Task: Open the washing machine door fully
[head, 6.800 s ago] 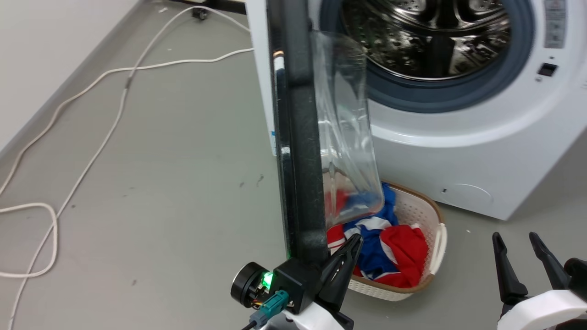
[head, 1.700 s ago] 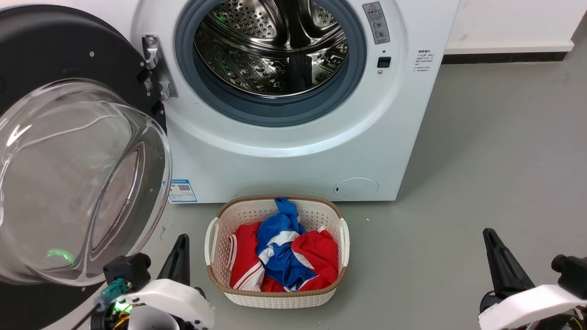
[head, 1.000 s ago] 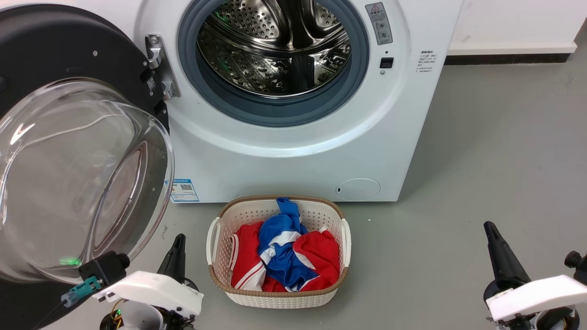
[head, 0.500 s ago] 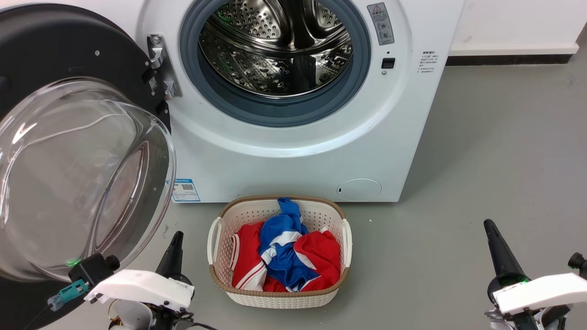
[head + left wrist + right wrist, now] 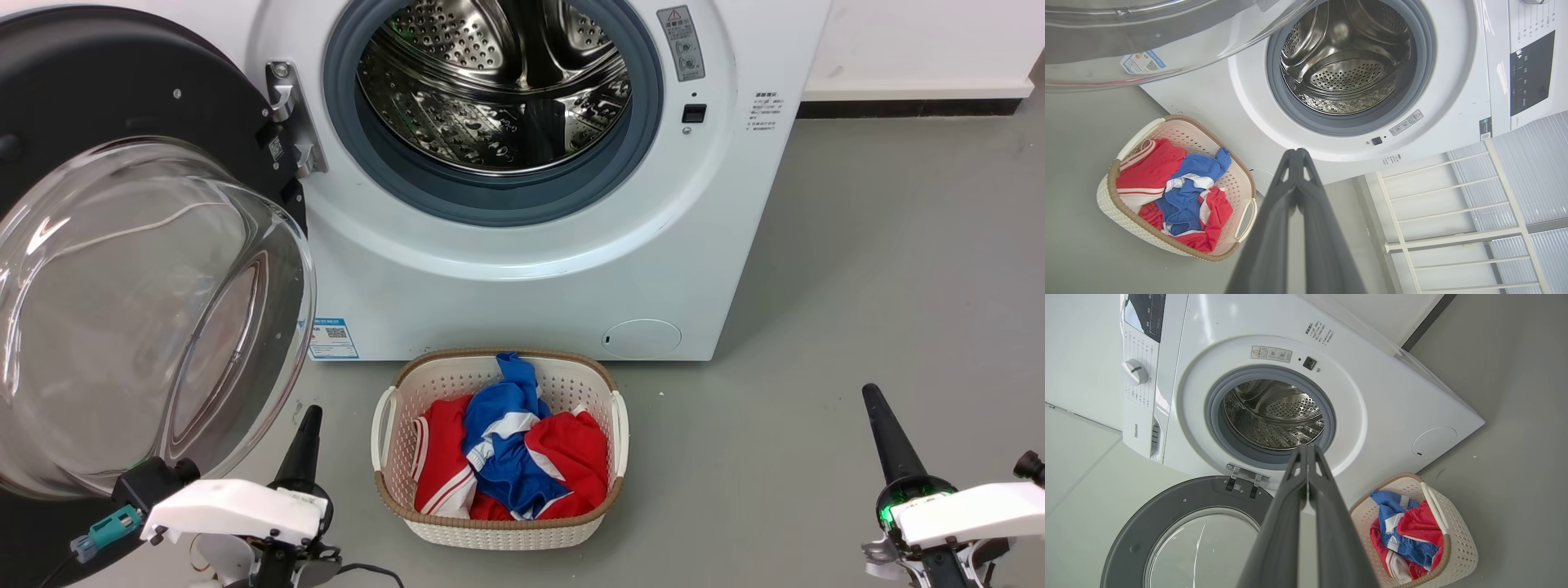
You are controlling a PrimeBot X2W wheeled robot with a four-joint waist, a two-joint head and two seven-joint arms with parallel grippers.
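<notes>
The white washing machine (image 5: pixel 522 269) faces me with its steel drum (image 5: pixel 498 90) and grey-blue gasket exposed. The washing machine door (image 5: pixel 139 310), black-rimmed with a bulging clear glass bowl, is swung wide to the left on its hinge (image 5: pixel 286 114). In the right wrist view the washing machine door (image 5: pixel 1180 535) lies flat open beside the machine. My left gripper (image 5: pixel 306 425) sits shut at the lower left, just below the glass bowl and apart from it. At the lower right my right gripper (image 5: pixel 873 404) is shut and holds nothing. Each wrist view shows its fingertips together (image 5: pixel 1296 153) (image 5: pixel 1306 448).
A white laundry basket (image 5: pixel 384 425) with red and blue clothes (image 5: pixel 506 445) stands on the grey floor in front of the machine, between my two grippers. A white rack (image 5: pixel 1453 212) stands beside the machine in the left wrist view. Open floor stretches to the right.
Earlier my left gripper was at the edge-on door's lower rim; now the door is swung wide and the gripper is off it, shut. Over the last second both arms drifted slightly up in the head view.
</notes>
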